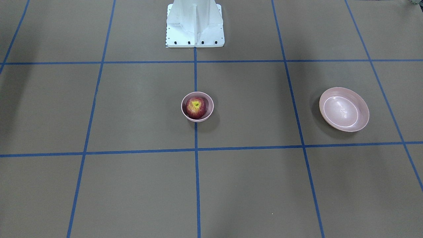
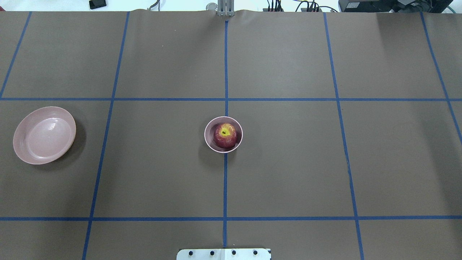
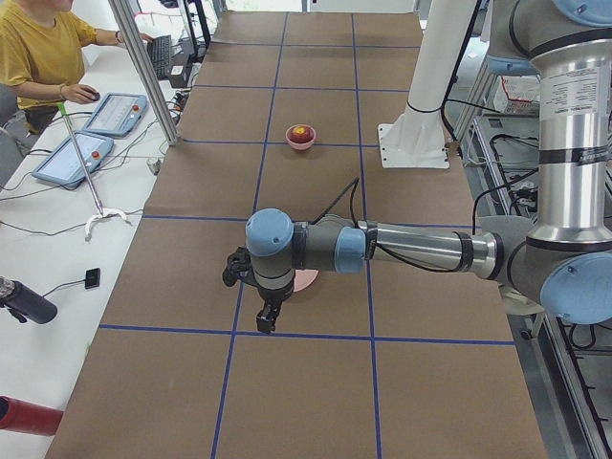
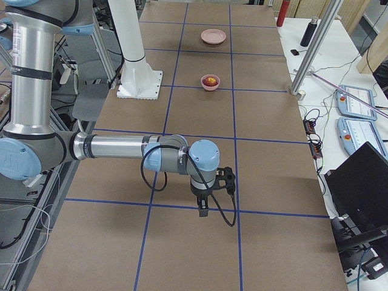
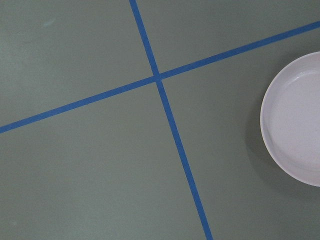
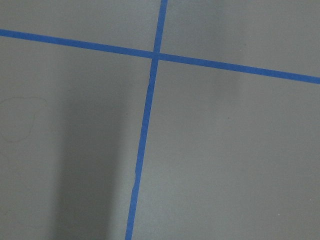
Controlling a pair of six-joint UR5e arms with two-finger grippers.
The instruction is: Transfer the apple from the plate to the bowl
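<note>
The apple point(image 2: 225, 134) sits in the bowl point(image 2: 206, 135) on the table point(image 2: 288, 162), the plate point(image 2: 44, 135) well apart, left tool point(image 3: 268, 318) and right tool point(image 4: 204, 209) hanging above (open or closed, I cannot tell).

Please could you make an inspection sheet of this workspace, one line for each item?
Surface: brown table with a blue tape grid.
Job's things: apple sits in the bowl; plate empty, apart, on the robot's left.
Clutter: nothing seen.
Grippers: left gripper and right gripper hang over bare table, away from the bowl; open or shut cannot be told.
Cables: black cable loops at the right wrist.
Surroundings: operator at a side desk with pendants.
</note>
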